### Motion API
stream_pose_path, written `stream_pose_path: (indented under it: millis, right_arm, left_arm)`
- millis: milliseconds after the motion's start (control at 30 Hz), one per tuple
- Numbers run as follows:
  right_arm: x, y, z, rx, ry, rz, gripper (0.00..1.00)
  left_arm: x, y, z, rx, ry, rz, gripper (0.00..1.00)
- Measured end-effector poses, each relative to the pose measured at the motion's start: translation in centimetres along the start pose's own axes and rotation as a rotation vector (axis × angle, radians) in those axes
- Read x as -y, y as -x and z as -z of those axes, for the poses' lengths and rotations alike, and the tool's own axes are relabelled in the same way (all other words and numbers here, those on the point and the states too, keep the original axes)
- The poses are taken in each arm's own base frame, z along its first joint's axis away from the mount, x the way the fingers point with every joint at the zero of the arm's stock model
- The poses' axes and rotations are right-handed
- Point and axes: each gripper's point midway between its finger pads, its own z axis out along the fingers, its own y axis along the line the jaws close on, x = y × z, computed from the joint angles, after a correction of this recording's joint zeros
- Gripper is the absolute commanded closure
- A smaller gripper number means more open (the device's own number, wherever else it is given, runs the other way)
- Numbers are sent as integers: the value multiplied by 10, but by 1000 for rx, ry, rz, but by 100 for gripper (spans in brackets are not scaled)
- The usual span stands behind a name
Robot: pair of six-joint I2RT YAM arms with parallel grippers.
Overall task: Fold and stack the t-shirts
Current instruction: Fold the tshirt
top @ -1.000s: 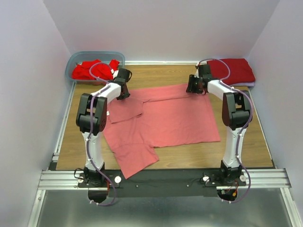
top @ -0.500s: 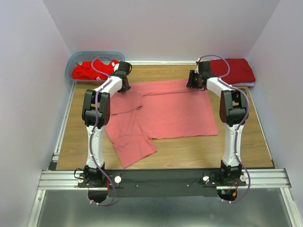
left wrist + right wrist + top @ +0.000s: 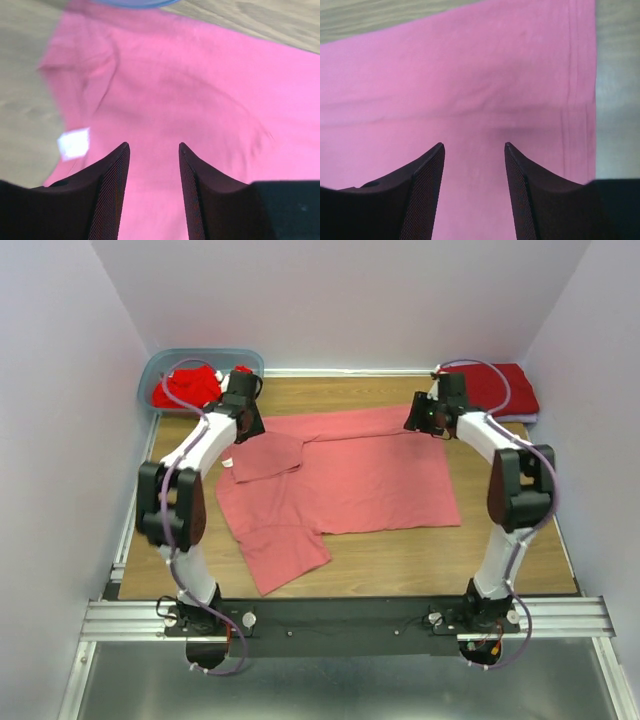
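A salmon-pink t-shirt (image 3: 345, 480) lies spread on the wooden table, partly folded, one sleeve (image 3: 285, 558) sticking out at the near left. My left gripper (image 3: 243, 423) is open above its far left corner; the cloth (image 3: 200, 95) shows between and beyond the fingers, with a white tag (image 3: 73, 143) at the left. My right gripper (image 3: 425, 422) is open above the far right corner; the shirt (image 3: 470, 85) and its hem (image 3: 580, 75) fill that view. Bright red tees (image 3: 185, 388) lie in the tub. A folded crimson tee (image 3: 500, 388) lies at the far right.
A translucent blue-grey plastic tub (image 3: 165, 364) stands at the far left corner, its rim in the left wrist view (image 3: 130, 2). Bare wood (image 3: 440, 560) lies near the shirt. White walls close in on three sides.
Both grippers carried the shirt's far edge away from the arms and laid it flat, then let go. The left arm has swung outward to the left, the right arm outward to the right.
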Motion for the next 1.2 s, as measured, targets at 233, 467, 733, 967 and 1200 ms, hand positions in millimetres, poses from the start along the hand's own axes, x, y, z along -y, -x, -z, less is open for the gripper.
stream_pose_path:
  millis: [233, 467, 733, 967, 1200]
  right_arm:
    - [-30, -19, 84, 41, 86, 9, 41]
    - [-48, -88, 115, -59, 117, 33, 41]
    - [-43, -103, 124, -83, 101, 33, 41]
    - [-43, -86, 139, -10, 85, 36, 41]
    - [-39, -90, 138, -15, 71, 35, 40]
  left_arm:
    - [-26, -6, 109, 137, -87, 81, 48]
    - [-75, -121, 103, -80, 14, 98, 48]
    - [-95, -168, 95, -199, 97, 148, 48]
    - [-107, -194, 96, -270, 162, 183, 50]
    - [-113, -203, 99, -307, 195, 193, 54]
